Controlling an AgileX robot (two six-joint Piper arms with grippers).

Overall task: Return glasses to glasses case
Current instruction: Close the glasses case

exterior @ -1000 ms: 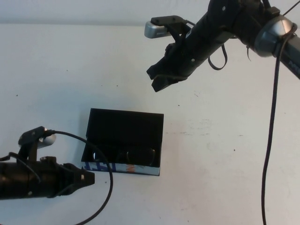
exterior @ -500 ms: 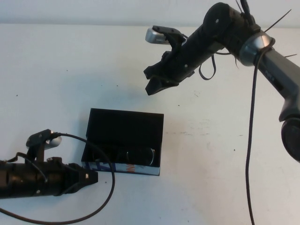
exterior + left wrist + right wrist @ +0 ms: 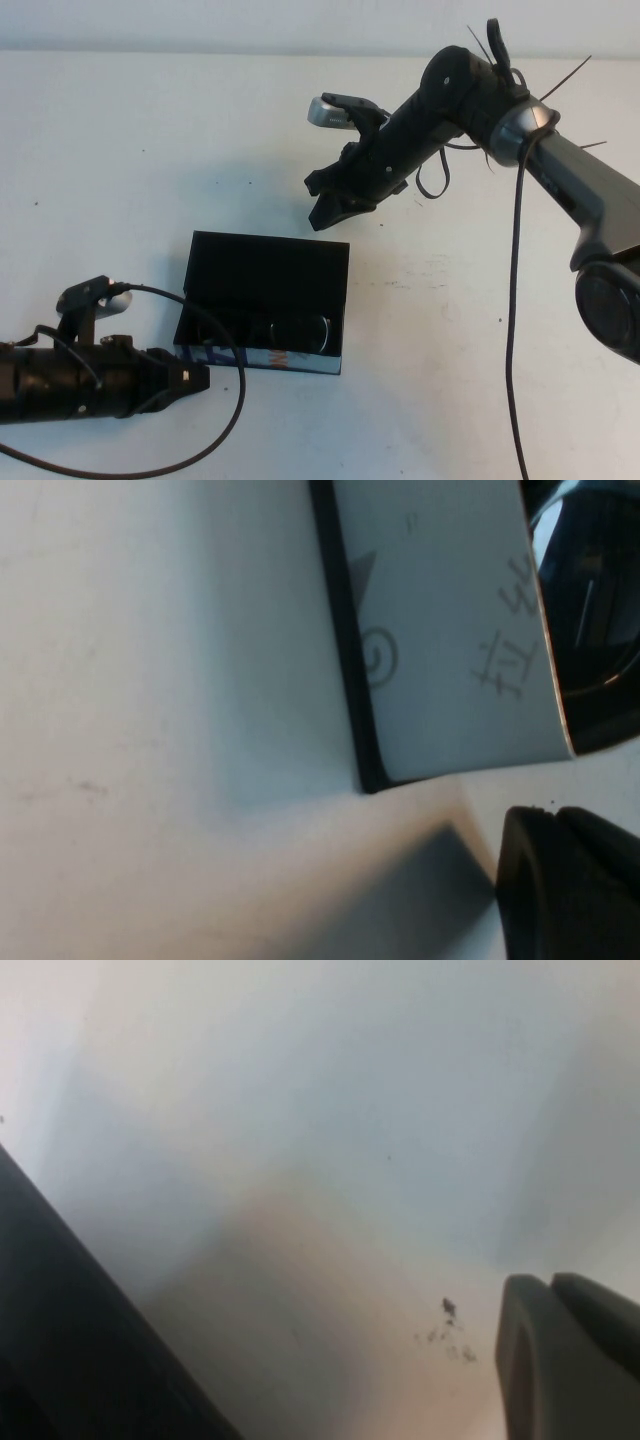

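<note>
The black glasses case (image 3: pixel 268 268) lies open on the white table, its lid raised at the far side and its printed front edge (image 3: pixel 262 357) facing me. The dark glasses (image 3: pixel 278 331) lie inside it. My left gripper (image 3: pixel 200 378) is shut and empty, low on the table just beside the case's front left corner. In the left wrist view its fingers (image 3: pixel 565 880) are close to the printed edge (image 3: pixel 450 650), with a lens (image 3: pixel 595 610) beyond. My right gripper (image 3: pixel 320 205) is shut and empty, hovering just behind the lid. In the right wrist view (image 3: pixel 570 1360) a dark case edge (image 3: pixel 60 1330) shows.
The left arm's cable (image 3: pixel 232 400) loops over the table in front of the case. The right arm's cable (image 3: pixel 515 330) hangs down at the right. The table's far edge (image 3: pixel 200 50) meets a pale wall.
My right gripper has come down and to the left, closer to the back of the case lid. My left gripper edged slightly right toward the case. Case and glasses have not moved.
</note>
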